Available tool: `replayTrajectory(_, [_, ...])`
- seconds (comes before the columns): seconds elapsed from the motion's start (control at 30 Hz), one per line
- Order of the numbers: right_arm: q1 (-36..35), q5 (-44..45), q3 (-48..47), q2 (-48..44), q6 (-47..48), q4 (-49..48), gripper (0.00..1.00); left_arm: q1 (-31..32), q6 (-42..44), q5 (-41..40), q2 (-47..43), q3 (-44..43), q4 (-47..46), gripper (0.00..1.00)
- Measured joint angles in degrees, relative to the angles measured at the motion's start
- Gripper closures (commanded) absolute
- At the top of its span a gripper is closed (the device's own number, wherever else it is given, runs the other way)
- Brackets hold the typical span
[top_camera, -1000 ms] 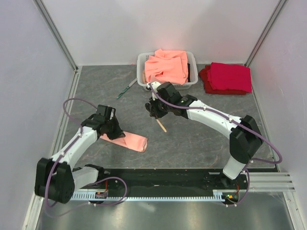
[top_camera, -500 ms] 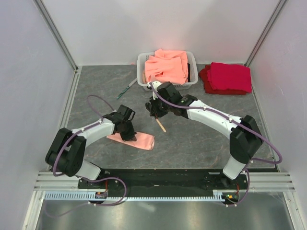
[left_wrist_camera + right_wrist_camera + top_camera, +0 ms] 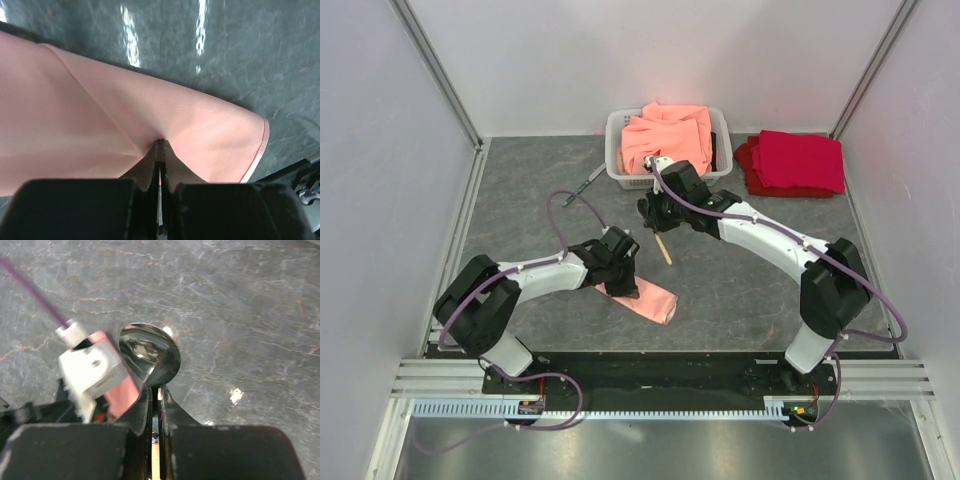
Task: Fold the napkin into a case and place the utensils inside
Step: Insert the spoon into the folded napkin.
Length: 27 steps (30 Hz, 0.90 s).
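Observation:
The napkin (image 3: 650, 298) lies as a narrow folded pale-pink strip on the dark tabletop, left of centre. My left gripper (image 3: 626, 282) is shut on its middle; in the left wrist view the napkin (image 3: 100, 115) fills about half the picture and puckers where the left gripper (image 3: 161, 142) pinches it. My right gripper (image 3: 656, 222) hovers in front of the basket, shut on a spoon (image 3: 664, 250) whose pale handle points down-right. In the right wrist view the silvery spoon bowl (image 3: 150, 356) juts past the right gripper (image 3: 159, 388). A teal-handled utensil (image 3: 584, 185) lies left of the basket.
A white basket (image 3: 615, 150) heaped with orange-salmon cloths (image 3: 668, 138) stands at the back centre. Folded deep red cloths (image 3: 792, 163) lie to its right. Grey walls close in the left, back and right. Part of the left arm (image 3: 91, 367) shows in the right wrist view.
My left arm has dragged the napkin right, from the left side toward the table's centre. The right gripper with the spoon has shifted slightly right and toward the basket.

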<state>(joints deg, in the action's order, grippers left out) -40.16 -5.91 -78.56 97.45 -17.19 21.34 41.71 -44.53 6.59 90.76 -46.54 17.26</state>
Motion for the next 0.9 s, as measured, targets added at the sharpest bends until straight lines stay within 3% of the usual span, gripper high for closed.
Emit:
replayTrajectory(0.1, [0.55, 0.33, 0.00, 0.00, 0.57, -0.44, 1.00, 0.52, 0.15, -0.09, -5.29, 4.20, -1.03, 0.84])
replayTrajectory(0.2, [0.52, -0.28, -0.02, 0.13, 1.86, -1.33, 1.00, 0.48, 0.04, -1.20, -15.96, 9.40, -1.05, 0.80])
replayTrajectory(0.33, [0.13, -2.21, -1.77, 3.06, 3.19, -2.99, 1.00, -0.81, -2.12, -3.96, -28.98, 12.72, -0.37, 0.88])
replayTrajectory(0.43, [-0.74, -2.67, -3.58, 6.62, 4.15, -4.48, 1.00, -7.08, -4.55, -4.44, -33.53, 13.49, 0.11, 0.98])
replayTrajectory(0.63, [-6.75, -1.29, -6.40, 13.14, 5.73, -7.69, 1.00, -22.71, -5.53, -1.81, -27.34, 13.64, -0.20, 0.98])
replayTrajectory(0.9, [-13.53, 1.75, -9.84, 19.02, 7.61, -11.45, 1.00, -28.83, -5.46, 1.55, -18.53, 14.16, -2.34, 0.98])
